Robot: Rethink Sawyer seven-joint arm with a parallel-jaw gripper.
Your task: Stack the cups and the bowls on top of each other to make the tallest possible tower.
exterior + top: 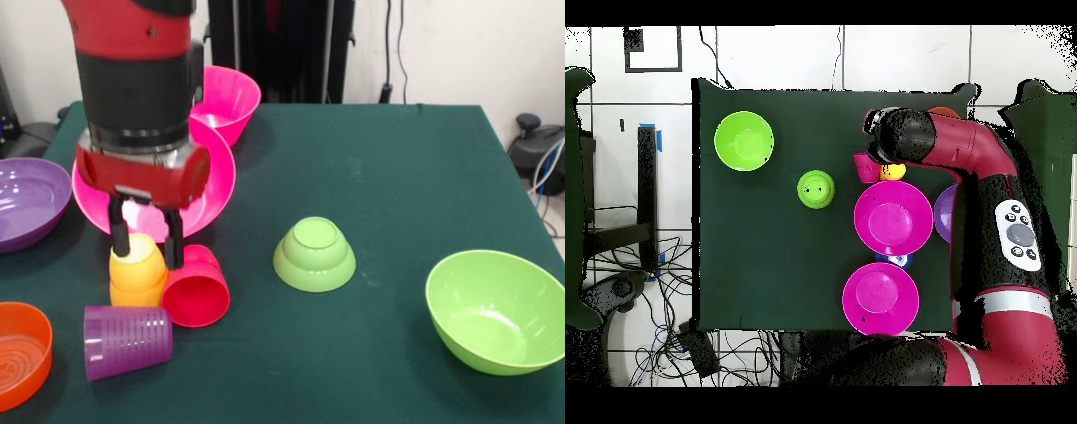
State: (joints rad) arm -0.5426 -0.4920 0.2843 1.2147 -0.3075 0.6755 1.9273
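My gripper is open, its two black fingers in the air above and in front of the yellow-orange cup, which stands on the table; it also shows in the overhead view. The red cup lies on its side against it on the right. The ridged purple cup lies on its side just in front. A small green bowl sits upside down mid-table. Two hot pink bowls stand behind the gripper. The lime green bowl is at the front right.
The wide purple bowl is at the left edge and the orange bowl at the front left corner. The small blue bowl peeks out between the pink bowls in the overhead view. The arm hides part of that side.
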